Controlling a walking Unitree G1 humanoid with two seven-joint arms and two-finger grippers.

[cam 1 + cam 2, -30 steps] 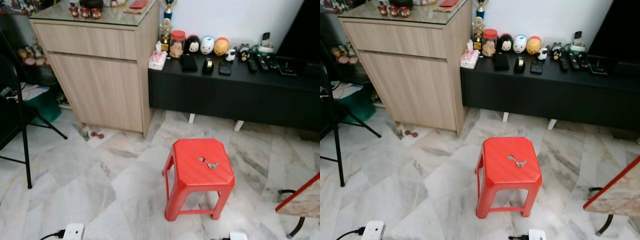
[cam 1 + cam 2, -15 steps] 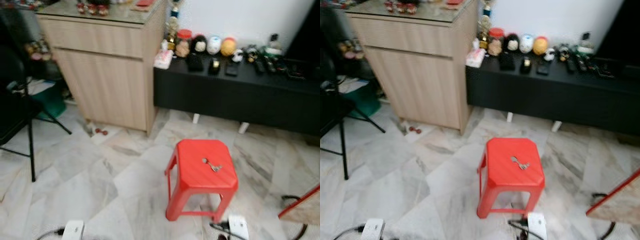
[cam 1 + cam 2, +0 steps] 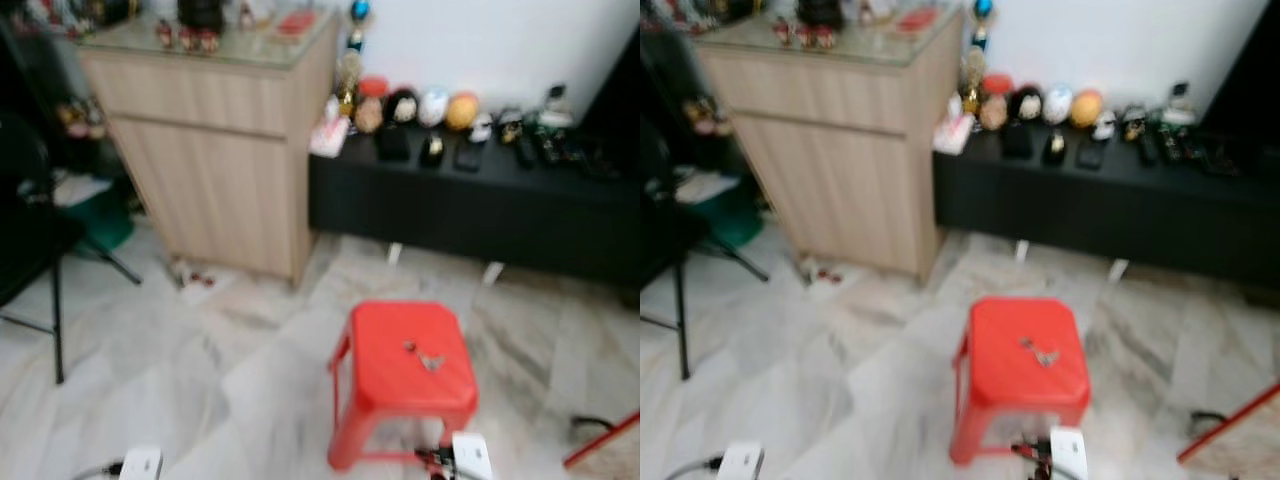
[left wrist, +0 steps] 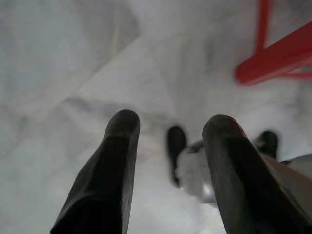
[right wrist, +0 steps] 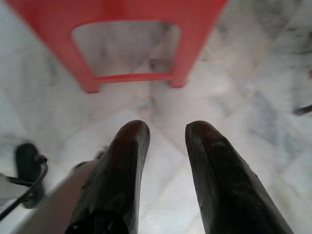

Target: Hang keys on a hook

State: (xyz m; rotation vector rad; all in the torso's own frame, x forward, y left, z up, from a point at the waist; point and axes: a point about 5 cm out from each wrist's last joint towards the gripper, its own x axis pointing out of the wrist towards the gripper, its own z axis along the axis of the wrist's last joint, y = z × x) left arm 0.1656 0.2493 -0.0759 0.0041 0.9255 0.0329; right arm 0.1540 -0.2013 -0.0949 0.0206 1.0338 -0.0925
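On marble floor (image 3: 150, 370), wood cabinet (image 3: 215, 150) left, black low console (image 3: 480, 215) right with clutter, views blurred. Nearer, red stool (image 3: 410, 375); keys (image 3: 424, 357) flat on its seat, right of center. No hook made out. Left tool (image 4: 168, 146) hanging over floor, fingers spread, empty. Right tool (image 5: 163, 146) low just in front of stool legs, fingers apart, empty. Risks, as judged: blur spoiling aim; flat keys sliding on slick plastic or dropping off seat; bumping light stool; snagging floor cable (image 3: 432, 460).
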